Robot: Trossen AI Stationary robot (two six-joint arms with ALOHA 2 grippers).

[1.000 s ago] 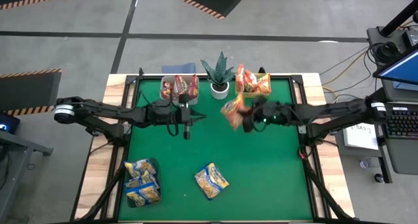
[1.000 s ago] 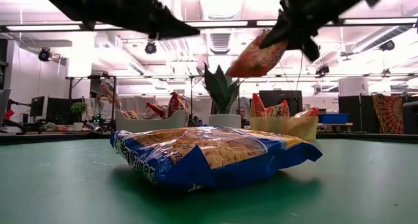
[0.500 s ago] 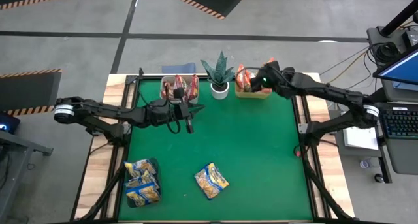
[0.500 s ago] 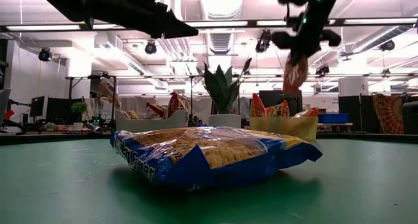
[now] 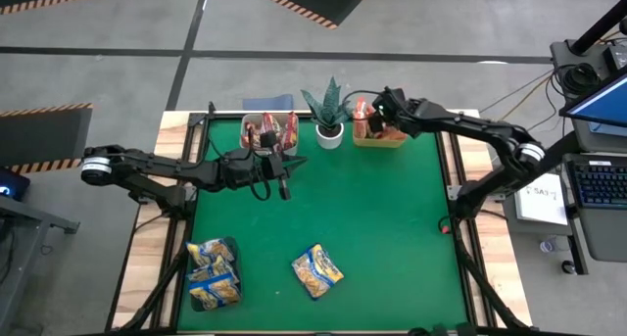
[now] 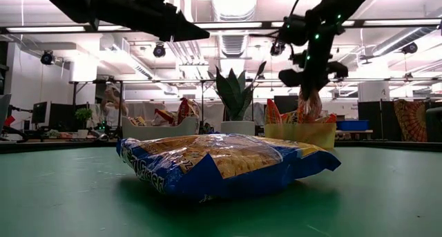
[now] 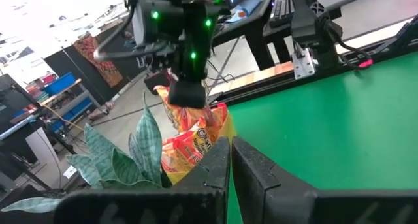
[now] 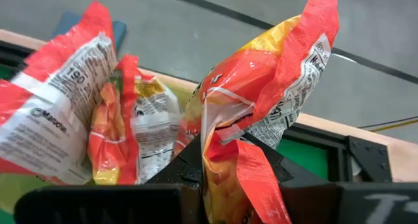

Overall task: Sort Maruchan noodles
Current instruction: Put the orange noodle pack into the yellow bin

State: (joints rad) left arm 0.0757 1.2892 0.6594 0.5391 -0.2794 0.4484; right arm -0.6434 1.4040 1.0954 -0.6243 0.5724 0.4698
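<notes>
right gripper [image 5: 376, 120] is clamped on an orange packet [image 8: 261, 113] hanging upright, directly over the yellow bin [image 5: 380, 140] of like packets; release should go straight down. left gripper [image 5: 283, 187] is shut, idle mid-table.

"190" and part of "Maruchan" on an orange-red noodle packet [image 8: 62, 100] in the bin.

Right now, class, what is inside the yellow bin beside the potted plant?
Orange-red packets stand upright in the yellow bin; the right gripper holds another above them. The bin's bottom is covered.
</notes>
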